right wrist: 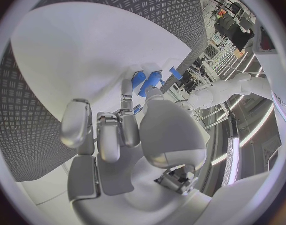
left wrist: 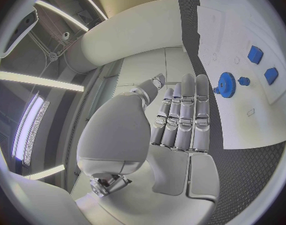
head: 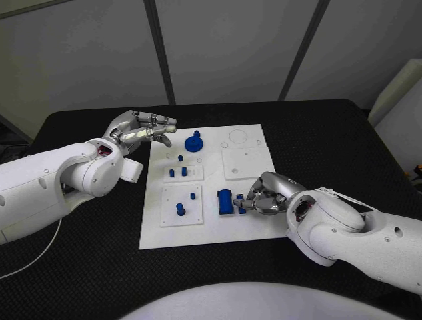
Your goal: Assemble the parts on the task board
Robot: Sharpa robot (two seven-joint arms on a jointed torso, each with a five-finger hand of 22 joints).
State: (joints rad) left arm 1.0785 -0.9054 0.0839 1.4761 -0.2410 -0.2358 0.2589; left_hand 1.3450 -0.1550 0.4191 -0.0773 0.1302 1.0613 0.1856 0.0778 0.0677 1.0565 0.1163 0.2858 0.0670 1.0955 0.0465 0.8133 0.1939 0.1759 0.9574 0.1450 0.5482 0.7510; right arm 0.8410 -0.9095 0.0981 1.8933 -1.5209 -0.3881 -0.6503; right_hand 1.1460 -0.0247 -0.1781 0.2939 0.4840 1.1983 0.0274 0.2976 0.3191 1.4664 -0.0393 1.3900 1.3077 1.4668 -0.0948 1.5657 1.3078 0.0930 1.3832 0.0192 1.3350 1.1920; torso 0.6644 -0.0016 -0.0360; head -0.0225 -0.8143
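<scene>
- While you look for writing, none on the task board (head: pixel 245 163) can be read.
- Left hand (head: pixel 141 131): fingers pressed together, holding nothing, at the board's far left corner.
- Right hand (head: pixel 265 194): pinching a blue part (head: pixel 241 204) near the board's near edge.

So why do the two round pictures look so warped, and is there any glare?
Both wrist views are fisheye: in the left one the board's straight edge bows. In the right one the table curves round the board. Glare: bright light strips in the left wrist view; the head view is evenly lit, with soft shadows.
</scene>
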